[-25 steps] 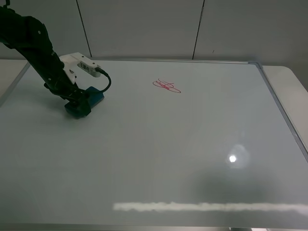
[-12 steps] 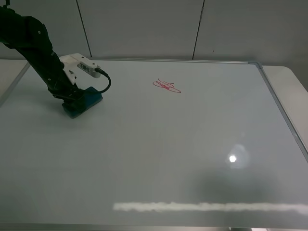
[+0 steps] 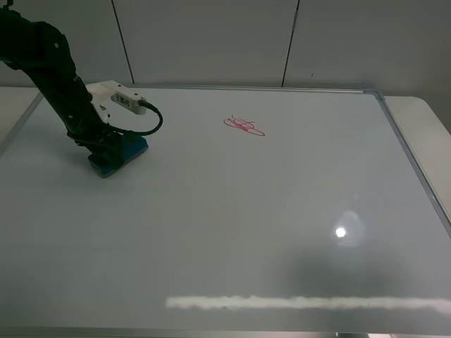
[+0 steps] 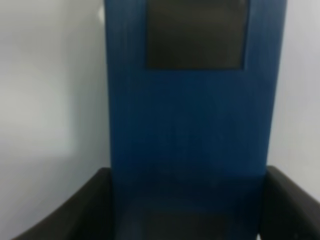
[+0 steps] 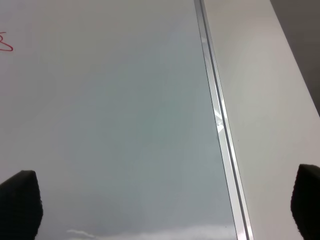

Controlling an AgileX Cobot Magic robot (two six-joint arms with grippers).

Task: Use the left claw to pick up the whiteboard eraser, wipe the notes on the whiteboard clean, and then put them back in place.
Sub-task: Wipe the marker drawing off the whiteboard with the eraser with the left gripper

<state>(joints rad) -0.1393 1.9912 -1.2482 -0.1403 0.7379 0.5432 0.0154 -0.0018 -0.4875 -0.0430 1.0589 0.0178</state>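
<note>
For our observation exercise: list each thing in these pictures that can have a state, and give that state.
whiteboard: lying flat, marked in red
notes: unwiped, whole
whiteboard eraser: gripped at its sides, down at the board
left gripper: shut on the whiteboard eraser
right gripper: open, empty

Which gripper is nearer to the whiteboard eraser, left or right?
Left. The left claw straddles the whiteboard eraser, a finger at each side; the right gripper hangs over the whiteboard frame, far away.
</note>
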